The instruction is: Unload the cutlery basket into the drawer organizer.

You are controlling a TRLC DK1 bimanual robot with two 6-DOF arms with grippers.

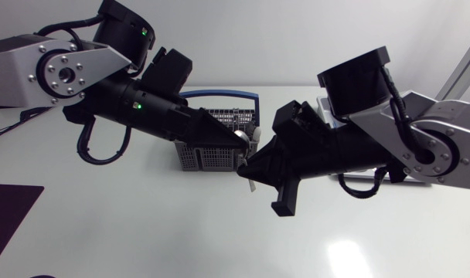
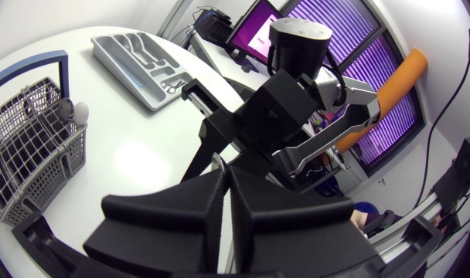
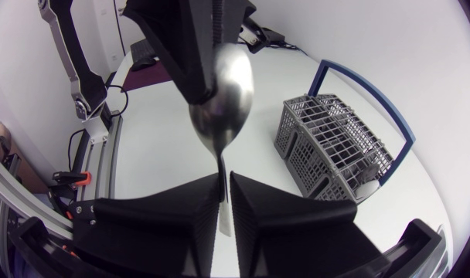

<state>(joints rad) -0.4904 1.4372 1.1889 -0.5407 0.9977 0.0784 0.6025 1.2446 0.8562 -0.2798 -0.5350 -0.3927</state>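
Head view: grey wire cutlery basket with blue handle (image 1: 212, 158), half covered by the left gripper (image 1: 236, 139); grey plastic drawer organizer (image 1: 322, 104), only a corner visible behind the right arm (image 1: 359, 147). Right wrist view: polished steel spoon (image 3: 223, 100), bowl tip hidden inside the left gripper, handle pinched partway along by the right gripper (image 3: 223, 185).

You have nothing to read here. No lettering, number, label or sign is legible on the cutlery basket (image 1: 219, 135), the drawer organizer (image 2: 138, 66) or the worktop (image 1: 142, 224).
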